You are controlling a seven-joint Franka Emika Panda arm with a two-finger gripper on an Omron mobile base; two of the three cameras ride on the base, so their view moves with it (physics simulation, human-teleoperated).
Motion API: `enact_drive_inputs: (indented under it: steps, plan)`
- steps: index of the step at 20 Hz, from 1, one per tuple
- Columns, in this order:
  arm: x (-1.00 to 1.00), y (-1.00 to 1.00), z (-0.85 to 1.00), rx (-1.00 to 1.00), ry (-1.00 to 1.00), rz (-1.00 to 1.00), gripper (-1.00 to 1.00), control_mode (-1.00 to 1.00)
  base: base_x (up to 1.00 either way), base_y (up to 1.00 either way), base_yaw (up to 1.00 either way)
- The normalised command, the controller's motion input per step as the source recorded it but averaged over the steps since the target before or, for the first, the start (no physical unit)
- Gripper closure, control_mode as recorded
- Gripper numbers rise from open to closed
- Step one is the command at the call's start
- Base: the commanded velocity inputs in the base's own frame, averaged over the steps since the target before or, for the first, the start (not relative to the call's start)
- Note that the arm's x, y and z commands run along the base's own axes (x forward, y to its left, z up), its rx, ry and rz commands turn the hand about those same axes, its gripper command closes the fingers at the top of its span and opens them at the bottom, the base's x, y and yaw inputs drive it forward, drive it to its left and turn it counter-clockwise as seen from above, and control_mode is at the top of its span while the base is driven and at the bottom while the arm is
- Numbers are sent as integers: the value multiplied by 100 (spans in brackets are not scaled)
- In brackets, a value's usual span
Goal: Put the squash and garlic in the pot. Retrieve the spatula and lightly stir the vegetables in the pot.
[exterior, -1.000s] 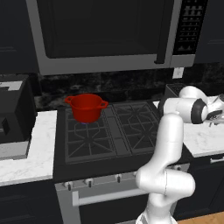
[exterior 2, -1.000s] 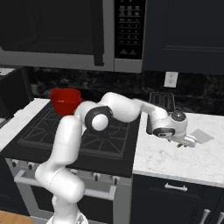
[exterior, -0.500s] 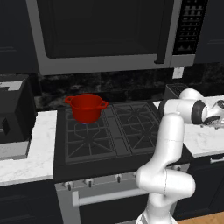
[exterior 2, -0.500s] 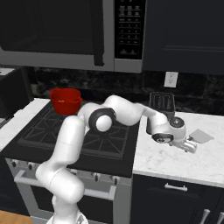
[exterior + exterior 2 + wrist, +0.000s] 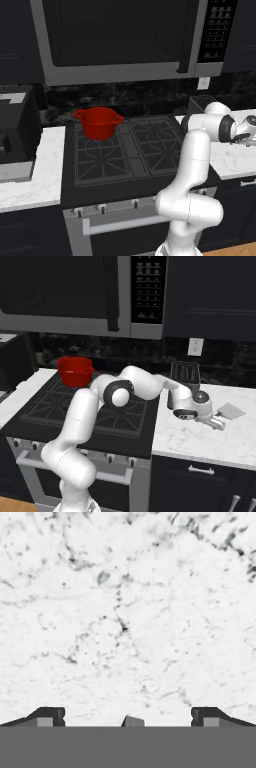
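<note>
The claw point(image 5: 128, 716) is held wide open and empty above the marble desk point(image 5: 200, 438); the red pot point(image 5: 99, 122) is seen on the stove point(image 5: 125, 152).

Kitchen, gas stove point(image 5: 125, 150), microwave point(image 5: 120, 40), marble counter point(image 5: 200, 436)

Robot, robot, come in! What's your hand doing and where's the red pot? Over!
Gripper open, empty, low over marble counter. Red pot on stove's back-left burner, far off. Nothing blocking.

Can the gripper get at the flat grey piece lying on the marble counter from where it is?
Probably yes. The gripper hangs open just above the counter, the grey piece lies right beside it, and nothing stands between them.
</note>
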Motion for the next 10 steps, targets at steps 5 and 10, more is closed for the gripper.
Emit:
enact_drive_inputs:
  steps: [5,10]
  plan:
    - [29,0,0,0,0,-9,100,-100,0,0,0]
    - [6,0,0,0,-6,-6,100,-100,0,0,0]
